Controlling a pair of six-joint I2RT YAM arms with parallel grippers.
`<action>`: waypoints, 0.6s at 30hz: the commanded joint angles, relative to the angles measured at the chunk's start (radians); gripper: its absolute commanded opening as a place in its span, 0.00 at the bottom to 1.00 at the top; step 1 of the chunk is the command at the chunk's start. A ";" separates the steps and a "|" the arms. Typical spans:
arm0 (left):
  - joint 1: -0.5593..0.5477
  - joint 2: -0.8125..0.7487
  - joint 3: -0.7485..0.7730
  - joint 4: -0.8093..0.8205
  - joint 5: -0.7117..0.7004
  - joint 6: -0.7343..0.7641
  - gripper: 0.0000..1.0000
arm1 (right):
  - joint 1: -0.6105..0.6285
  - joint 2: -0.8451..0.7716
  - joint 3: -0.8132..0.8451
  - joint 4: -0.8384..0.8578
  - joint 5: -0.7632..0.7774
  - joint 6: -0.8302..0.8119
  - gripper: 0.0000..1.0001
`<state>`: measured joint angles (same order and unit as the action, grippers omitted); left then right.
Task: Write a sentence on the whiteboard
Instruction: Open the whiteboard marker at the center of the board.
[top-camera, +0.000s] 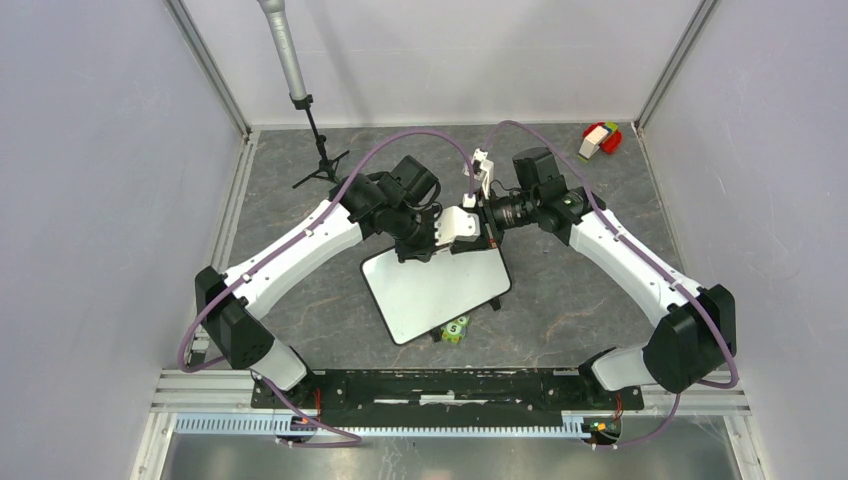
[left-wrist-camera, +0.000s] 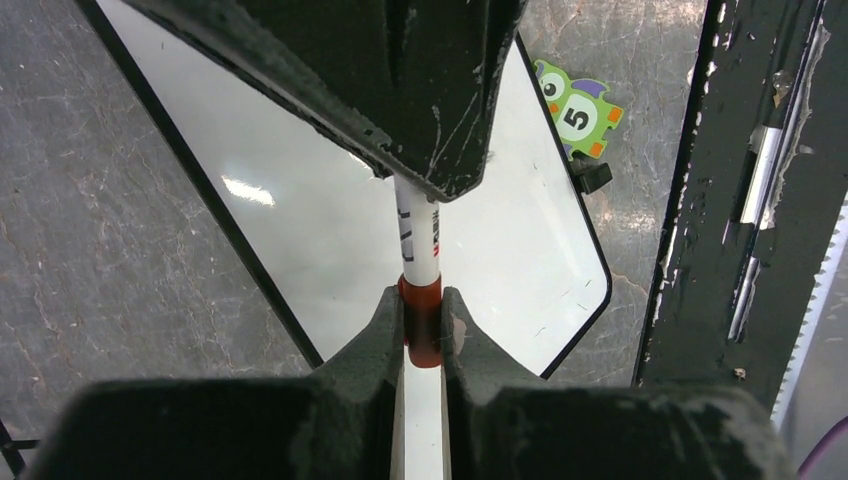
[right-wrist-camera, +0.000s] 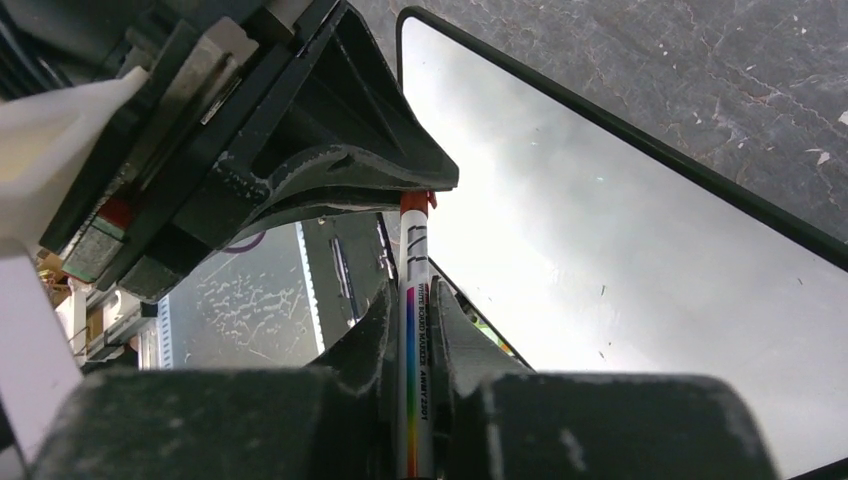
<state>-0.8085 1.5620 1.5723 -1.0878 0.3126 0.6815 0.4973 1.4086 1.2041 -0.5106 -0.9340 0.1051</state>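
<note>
The blank whiteboard (top-camera: 435, 290) lies flat mid-table, also in the left wrist view (left-wrist-camera: 300, 200) and the right wrist view (right-wrist-camera: 600, 250). My two grippers meet over its far edge, sharing one whiteboard marker. My left gripper (top-camera: 432, 240) (left-wrist-camera: 422, 305) is shut on the marker's red cap (left-wrist-camera: 422, 325). My right gripper (top-camera: 470, 226) (right-wrist-camera: 413, 310) is shut on the white barrel (right-wrist-camera: 414, 340), which has a rainbow stripe. The red cap (right-wrist-camera: 413, 203) runs into the left gripper's jaws. The top view hides the marker behind the grippers.
A green puzzle piece marked 5 (top-camera: 456, 329) (left-wrist-camera: 575, 110) lies at the board's near edge. A small tripod stand (top-camera: 320, 165) is at the back left, coloured blocks (top-camera: 600, 138) at the back right. The black base rail (top-camera: 440, 385) runs along the near edge.
</note>
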 joint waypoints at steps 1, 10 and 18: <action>-0.012 0.004 0.044 0.035 -0.004 0.000 0.07 | 0.014 -0.004 0.014 0.031 -0.031 0.009 0.00; 0.178 -0.165 -0.040 0.156 0.238 -0.130 0.74 | -0.053 0.000 0.068 0.058 -0.129 0.036 0.00; 0.341 -0.316 -0.212 0.348 0.531 -0.286 0.85 | -0.065 -0.058 0.005 0.415 -0.186 0.313 0.00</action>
<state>-0.4530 1.2835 1.3926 -0.8459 0.6468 0.4889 0.4305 1.4014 1.2156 -0.3325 -1.0512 0.2504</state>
